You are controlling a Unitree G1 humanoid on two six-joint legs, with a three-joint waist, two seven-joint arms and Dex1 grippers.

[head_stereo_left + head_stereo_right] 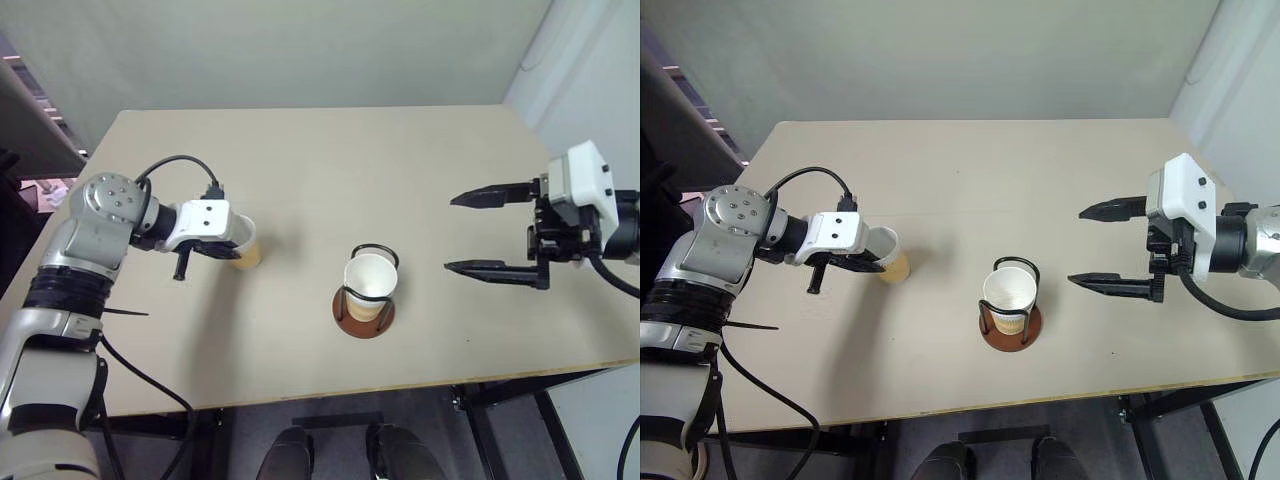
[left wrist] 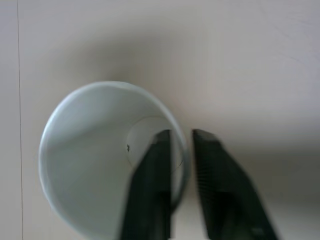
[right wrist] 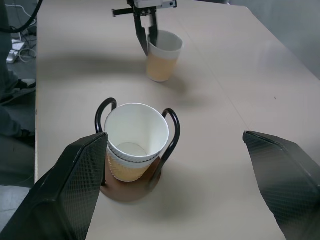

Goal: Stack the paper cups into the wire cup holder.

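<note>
A: Head views first. Cup (image 1: 243, 243) upright on the counter (image 1: 330, 150), toward the left edge, mouth up, long axis vertical. Left hand (image 1: 862, 262) right at it, closed on the cup's rim: one finger inside the mouth, one outside the wall, pinching the near side.

B: Holder? Which way from there?

A: Wire cup holder (image 1: 1011, 322) well apart from that cup, off to the robot's right and slightly nearer the front edge. Already loaded: stacked cups (image 1: 369, 284) nested between the loops, leaning a little. Left arm reaching in low from the side, wrist pitched down onto the rim. Right hand (image 1: 478, 232) hovering past the holder on the other side, spread wide, carrying nothing.

B: Left wrist view?

A: Looking straight down into the white mouth. Fingers (image 2: 155, 190) drawn close together with the rim wall (image 2: 179, 165) caught between. Grip confirmed, thin and on one side only.

B: Right wrist view?

A: Holder close ahead between the two wide-set fingers (image 3: 70, 195); held cup and left hand farther back. Probably a lift, then a carry rightward over the loops, keeping the axis vertical.
</note>
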